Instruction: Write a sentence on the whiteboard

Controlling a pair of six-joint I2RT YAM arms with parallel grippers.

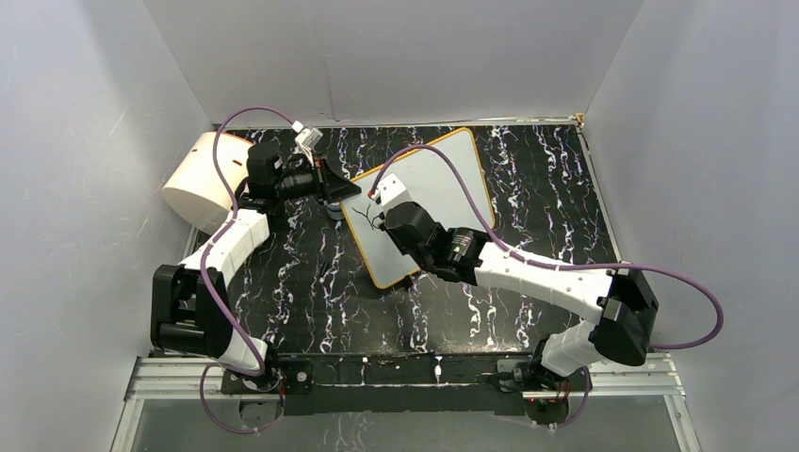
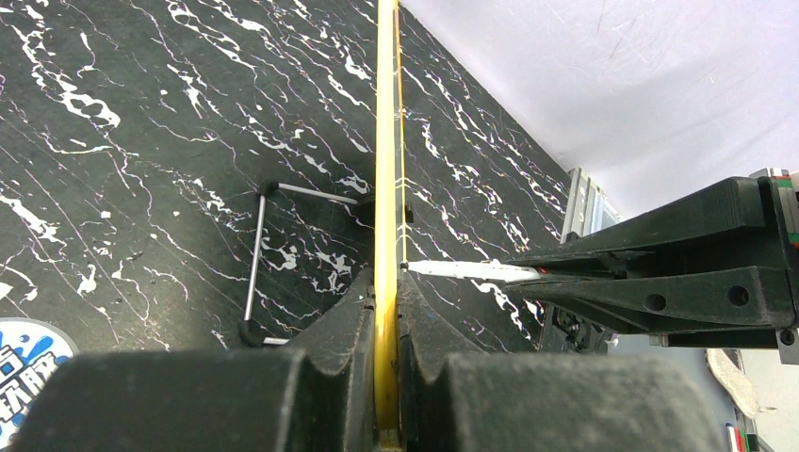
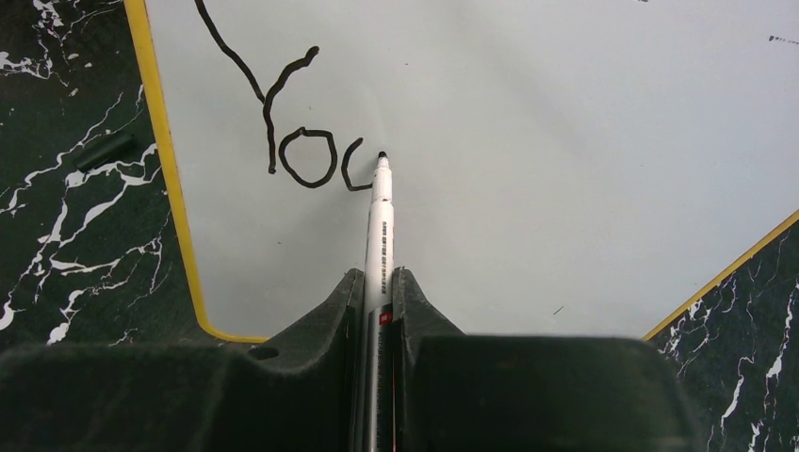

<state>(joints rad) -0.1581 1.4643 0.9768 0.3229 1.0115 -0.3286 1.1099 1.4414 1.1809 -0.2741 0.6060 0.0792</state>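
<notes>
Right wrist is showing the right pincer (image 3: 379, 282) holding a marker (image 3: 381, 226) to the whiteboard (image 3: 565, 141), sentence (image 3: 271, 127) barely begun, while the left pincer (image 2: 386, 284) is pinching that likely light, slippery board's rim (image 2: 386, 113) on the tabletop (image 2: 141, 188).

Probably a robotics lab: white enclosure walls (image 1: 377, 56), aluminium frame (image 1: 179, 375), black marbled tabletop (image 1: 325, 311).

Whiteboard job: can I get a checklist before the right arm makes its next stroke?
1. Clamp of left gripper on whiteboard rim: ok.
2. Grip of right gripper on marker, held straight: ok.
3. Tip at the half-drawn third letter: ok.
4. Tip touching the whiteboard: ok, judging by the left wrist view.
5. Whole sentence written: not ok, only "Yo" and a partial letter.
6. Blank space right of the tip: ok.
</notes>
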